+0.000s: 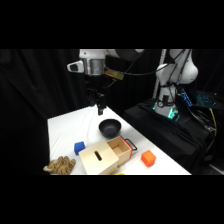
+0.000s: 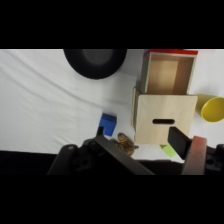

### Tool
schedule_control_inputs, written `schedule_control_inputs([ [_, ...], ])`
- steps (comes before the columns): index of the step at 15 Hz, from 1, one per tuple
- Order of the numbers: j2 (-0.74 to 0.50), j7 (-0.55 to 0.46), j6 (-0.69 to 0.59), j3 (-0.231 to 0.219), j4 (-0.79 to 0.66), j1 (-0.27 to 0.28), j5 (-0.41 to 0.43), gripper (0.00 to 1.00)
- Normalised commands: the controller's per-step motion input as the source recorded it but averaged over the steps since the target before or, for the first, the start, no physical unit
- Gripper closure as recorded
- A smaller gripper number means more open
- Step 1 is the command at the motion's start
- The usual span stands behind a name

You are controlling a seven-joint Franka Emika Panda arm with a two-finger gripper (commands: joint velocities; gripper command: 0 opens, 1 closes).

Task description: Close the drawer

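Observation:
The drawer [image 1: 121, 147] stands pulled out of the pale wooden box [image 1: 100, 159], its red-and-black wire handle [image 1: 132, 145] pointing toward the right edge of the table. In the wrist view the drawer [image 2: 169, 75] shows an empty wooden inside, above the box [image 2: 162, 112] with its dark top slot. My gripper [image 1: 100, 108] hangs high over the area by the blue block and the box, and well away from the drawer. In the wrist view the gripper [image 2: 145, 144] is open, its fingers far apart with nothing between them.
A black bowl [image 1: 110, 128] sits just behind the box. An orange block [image 1: 148, 158] lies to the right of the drawer, a blue block [image 1: 79, 147] to the left of the box, and a brown knotted thing [image 1: 61, 165] at the front left. A yellow object [image 2: 214, 109] lies beside the box.

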Motion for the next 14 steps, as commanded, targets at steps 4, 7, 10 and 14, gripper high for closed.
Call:
schedule_control_inputs([
  [4, -0.1, 0.09, 0.04, 0.022, -0.1, -0.006, -0.041, 0.0],
  [7, -0.33, 0.16, 0.09, 0.032, -0.34, 0.012, -0.066, 0.0],
  [10, -0.44, 0.18, 0.15, 0.036, -0.5, 0.011, -0.052, 0.0],
  [14, -0.5, 0.18, 0.24, 0.049, -0.6, 0.009, -0.027, 0.0],
])
